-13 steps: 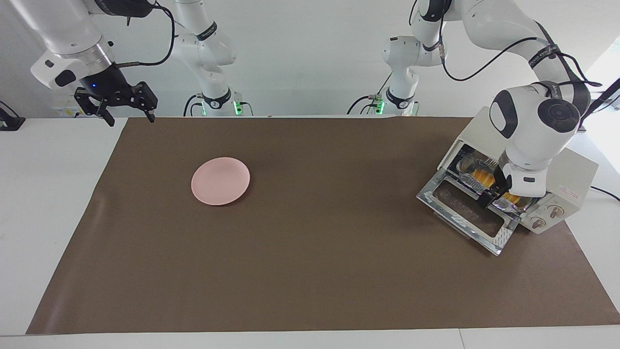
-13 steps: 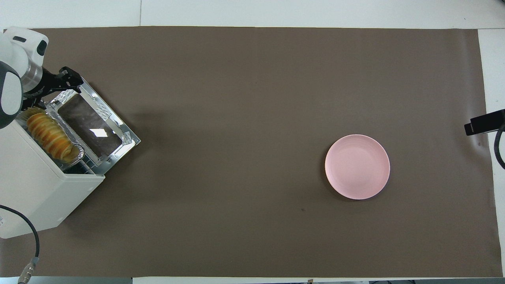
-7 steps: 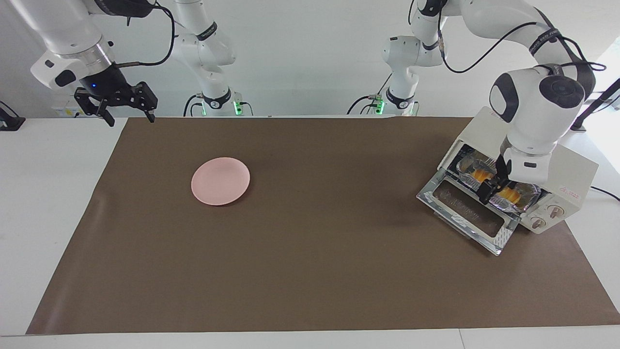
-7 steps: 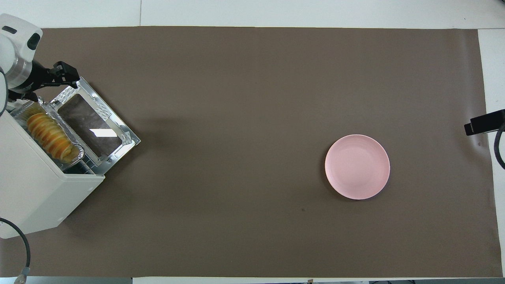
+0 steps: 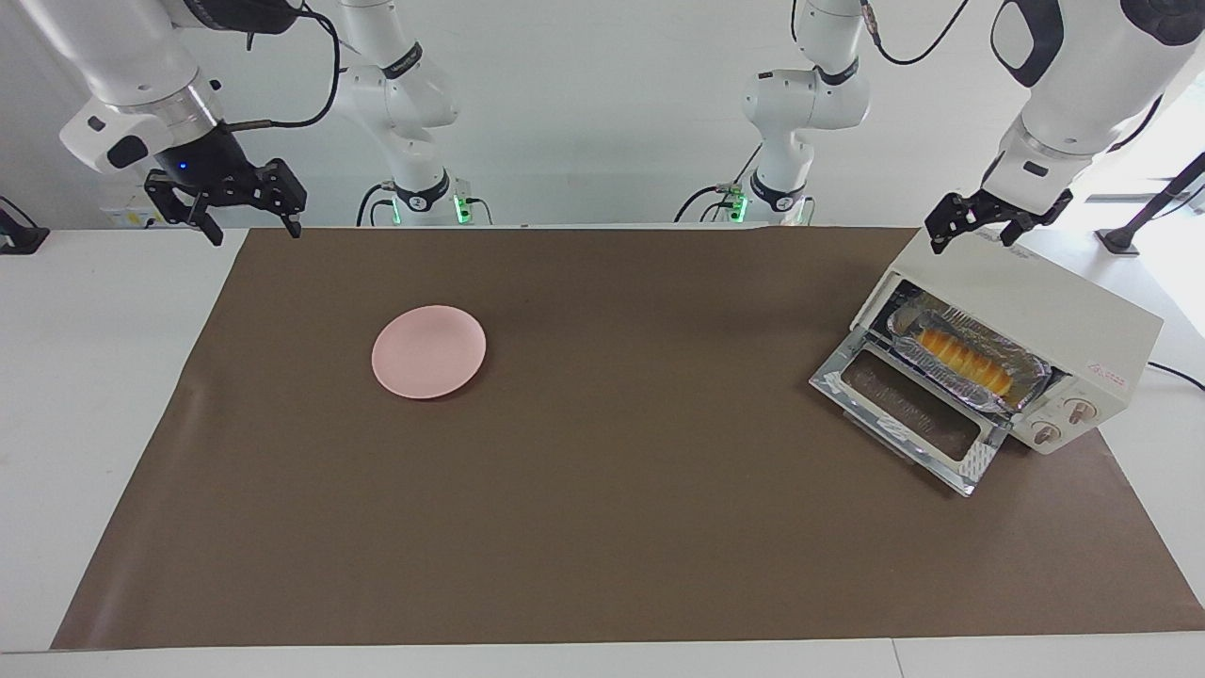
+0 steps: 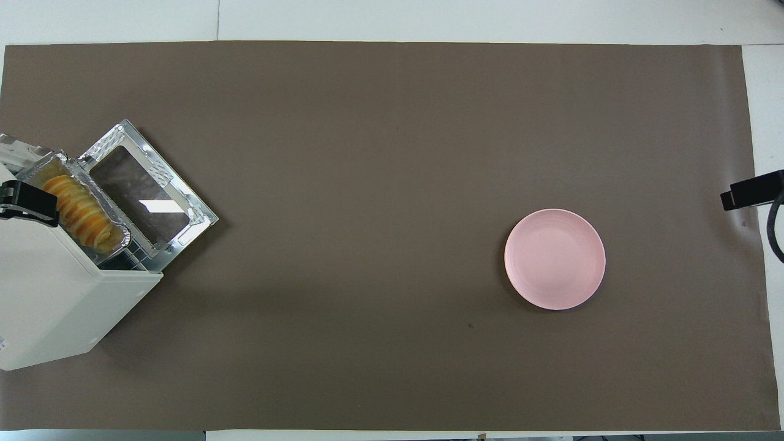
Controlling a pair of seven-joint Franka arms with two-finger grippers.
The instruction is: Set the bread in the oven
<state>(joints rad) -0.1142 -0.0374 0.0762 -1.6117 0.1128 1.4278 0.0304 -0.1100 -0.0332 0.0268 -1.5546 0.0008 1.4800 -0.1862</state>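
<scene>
— Two hands, and neither carries anything. The left hand hangs over the top of the oven, at the edge by the opening, with its fingers spread. The right hand waits, fingers spread too, over the bare worktop off the right arm's end of the brown mat.

— And the bread?

— The bread lies in a foil tray at the oven's mouth, on the rack, with the glass door dropped flat in front of it.

— What could go wrong from here?

— I'd say the tray sits close to the opening. If the door is swung up as things stand, its edge may catch the foil rim, crumple it, or fail to shut. A push on the light foil could also skew the tray or tip the loaf against the wall.

— Anything you can't see?

— How deep the tray sits: the oven's roof hides the inside. From overhead, only a dark piece of the left hand shows at the frame's edge, covering one end of the loaf, and the right hand is cut off too. The pink plate stands bare, well apart from the oven.
</scene>
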